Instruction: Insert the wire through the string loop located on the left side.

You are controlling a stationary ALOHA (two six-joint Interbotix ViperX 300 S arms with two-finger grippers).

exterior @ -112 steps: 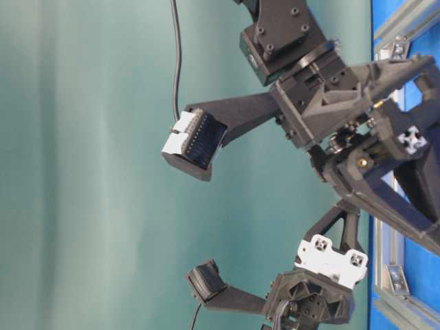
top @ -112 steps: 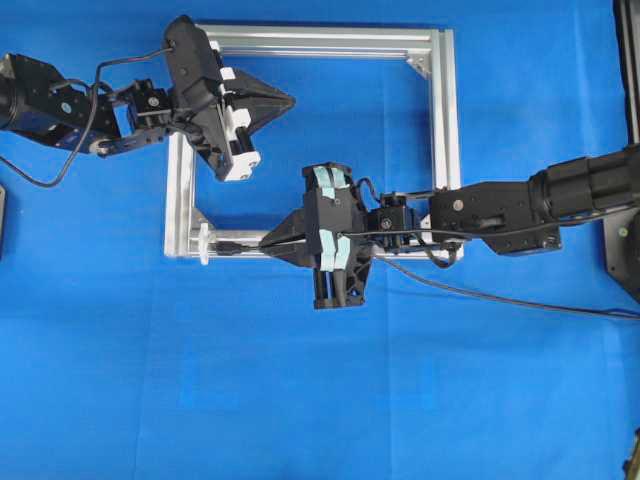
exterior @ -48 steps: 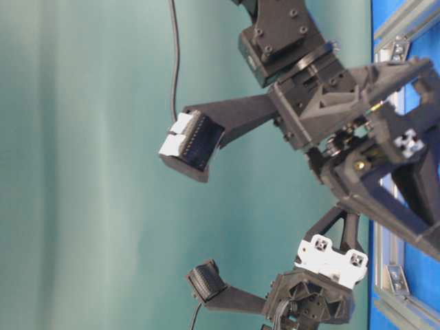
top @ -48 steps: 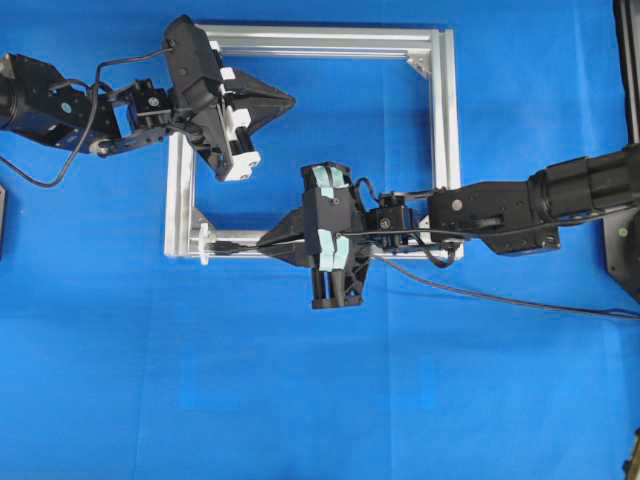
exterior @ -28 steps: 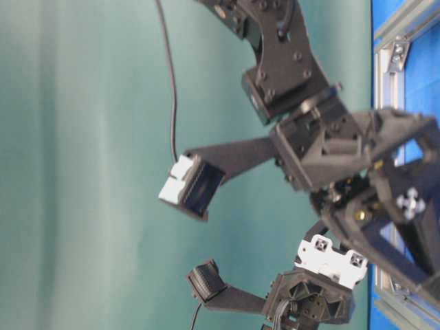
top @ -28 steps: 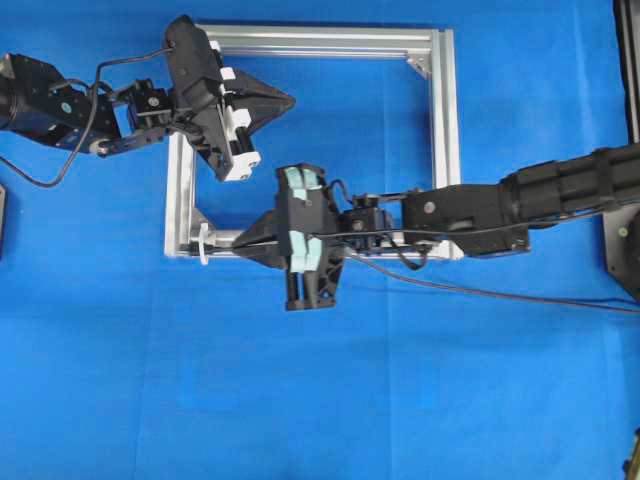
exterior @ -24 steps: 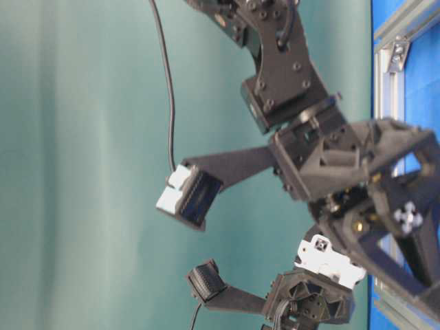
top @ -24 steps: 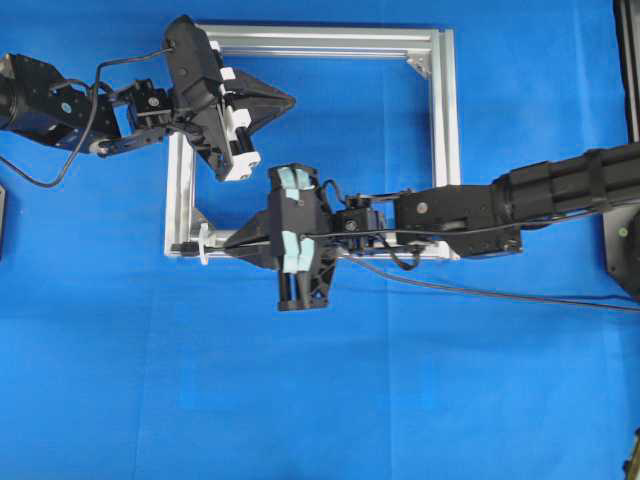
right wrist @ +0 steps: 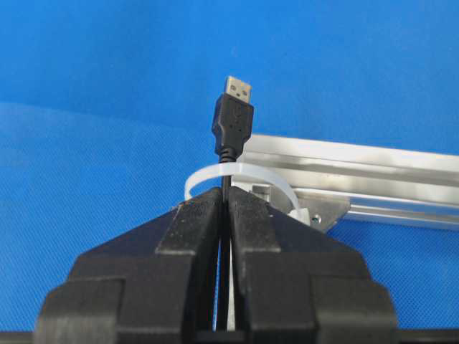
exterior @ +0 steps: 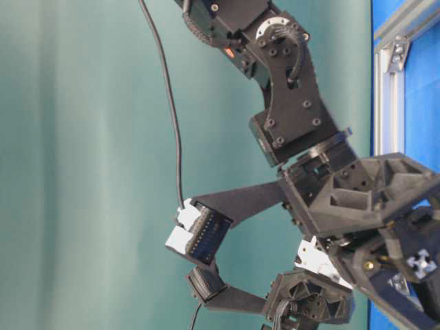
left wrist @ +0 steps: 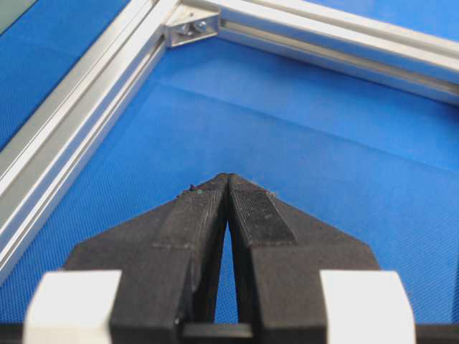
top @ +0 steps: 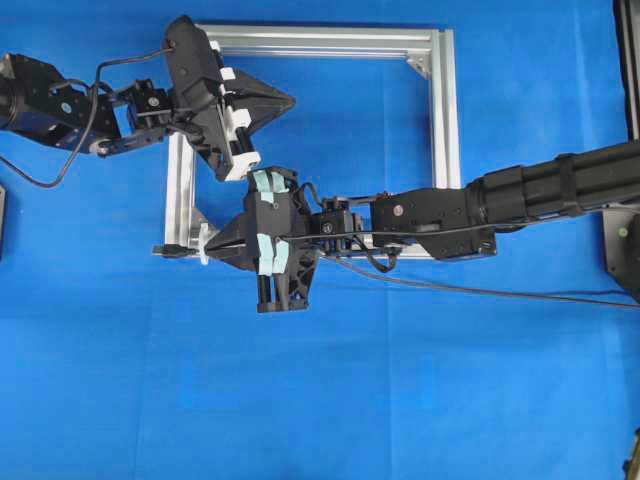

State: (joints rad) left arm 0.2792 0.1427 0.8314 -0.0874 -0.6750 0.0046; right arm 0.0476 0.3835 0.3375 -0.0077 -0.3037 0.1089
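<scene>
The wire's black plug (right wrist: 233,116) with its metal tip pokes out past the white string loop (right wrist: 244,172), and the thin cable runs under the loop's arch. My right gripper (right wrist: 226,193) is shut on the wire just behind the loop. From overhead, the plug (top: 170,250) lies left of the loop (top: 203,243) at the silver frame's lower left corner, with the right gripper (top: 213,245) just right of that corner. My left gripper (top: 290,100) hovers inside the frame near its upper left, shut on nothing; its fingertips (left wrist: 215,188) meet over blue cloth.
The square aluminium frame (top: 444,140) lies on blue cloth. The rest of the wire (top: 480,292) trails right beneath the right arm. In the left wrist view, a frame rail (left wrist: 72,122) and corner bracket (left wrist: 190,25) lie ahead and to the left.
My right gripper has slid left along the frame's lower rail, carrying the plug through the loop and out past the corner. The left arm has stayed still.
</scene>
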